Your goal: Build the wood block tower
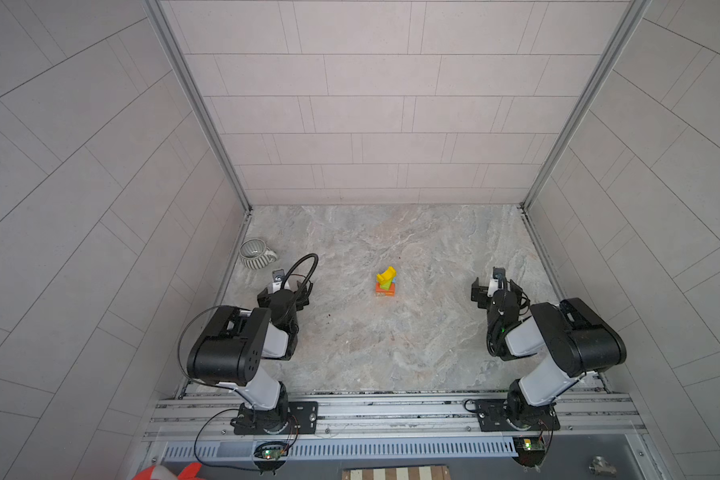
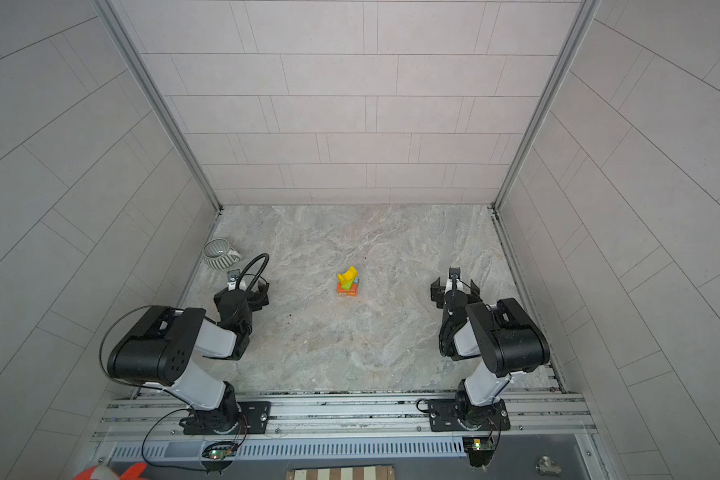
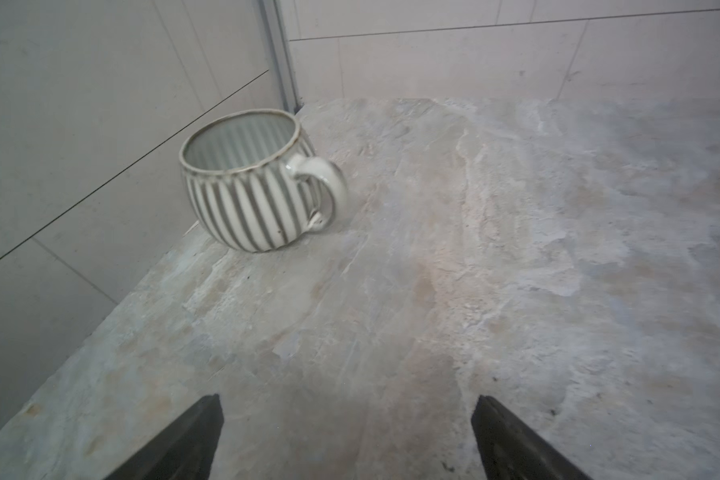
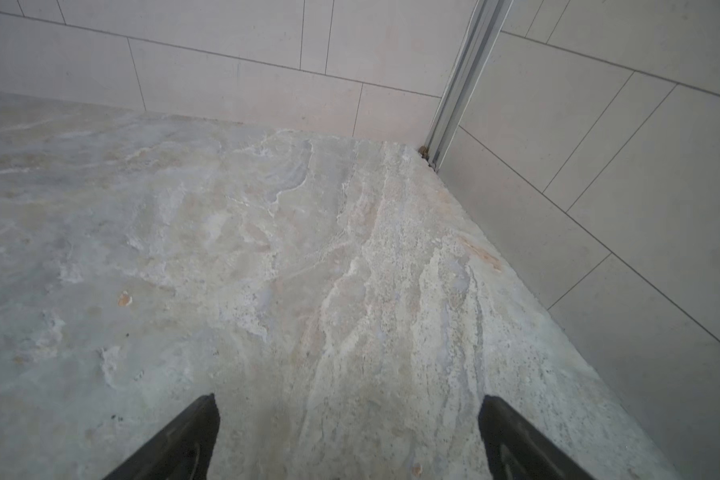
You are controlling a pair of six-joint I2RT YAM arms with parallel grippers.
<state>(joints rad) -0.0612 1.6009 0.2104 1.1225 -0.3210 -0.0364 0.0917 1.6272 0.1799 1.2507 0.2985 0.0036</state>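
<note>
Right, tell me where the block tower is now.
In both top views the block tower stands near the middle of the table, well right of the striped mug; neither wrist view shows it.

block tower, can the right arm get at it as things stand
Probably yes: only bare table lies between the right gripper and the wood block tower, and its jaws are open, holding nothing.

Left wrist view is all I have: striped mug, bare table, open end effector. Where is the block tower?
Observer: In both top views the wood block tower stands near the middle of the table.
Operator: What's on top?
Observer: A yellow arch piece, sitting tilted.
Operator: Right end effector?
Observer: The right end effector is open and empty, well apart from the tower.
</note>
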